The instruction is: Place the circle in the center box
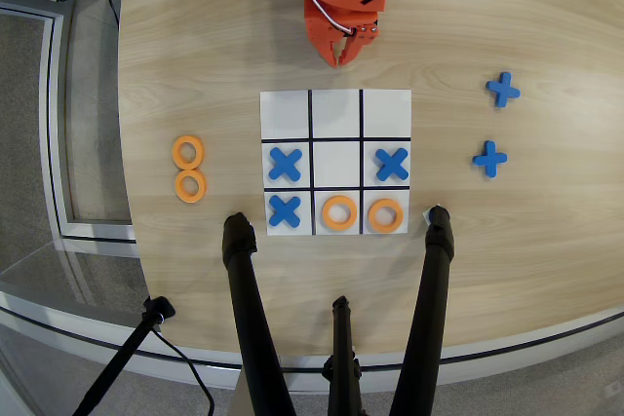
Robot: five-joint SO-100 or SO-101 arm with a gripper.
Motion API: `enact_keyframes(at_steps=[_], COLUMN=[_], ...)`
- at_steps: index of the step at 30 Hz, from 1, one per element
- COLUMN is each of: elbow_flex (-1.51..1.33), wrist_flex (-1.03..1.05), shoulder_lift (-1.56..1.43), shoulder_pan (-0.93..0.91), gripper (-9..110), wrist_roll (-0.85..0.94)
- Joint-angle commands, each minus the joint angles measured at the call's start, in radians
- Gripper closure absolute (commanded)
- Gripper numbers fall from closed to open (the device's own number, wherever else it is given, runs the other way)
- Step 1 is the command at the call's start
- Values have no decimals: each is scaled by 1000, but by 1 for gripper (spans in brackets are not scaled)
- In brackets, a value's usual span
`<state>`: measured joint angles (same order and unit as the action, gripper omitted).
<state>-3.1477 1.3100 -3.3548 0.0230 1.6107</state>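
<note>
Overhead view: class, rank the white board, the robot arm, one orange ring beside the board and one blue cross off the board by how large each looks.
1. White board
2. Robot arm, cut off by the top edge, so partly unseen
3. Orange ring and blue cross: they look alike, no ranking.

Orange arm folded back, its hand [345, 52] pointing down, empty, fingers together

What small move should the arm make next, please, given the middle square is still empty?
Probably swing the gripper toward the upper flat orange ring left of the white grid board; its center square is empty, and the gripper holds nothing.
</note>
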Motion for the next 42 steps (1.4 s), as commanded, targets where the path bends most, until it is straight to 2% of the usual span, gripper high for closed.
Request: enact_keyframes(at_steps=[1,18,35,42], elbow_flex=[-55,-26,595,834], wrist_flex=[2,3,15,-52], shoulder_lift=[-3,46,572,830], shoulder_pan=[41,35,-95,-153], gripper=[97,91,89,89], wrist_roll=[-8,-12,-71,-138])
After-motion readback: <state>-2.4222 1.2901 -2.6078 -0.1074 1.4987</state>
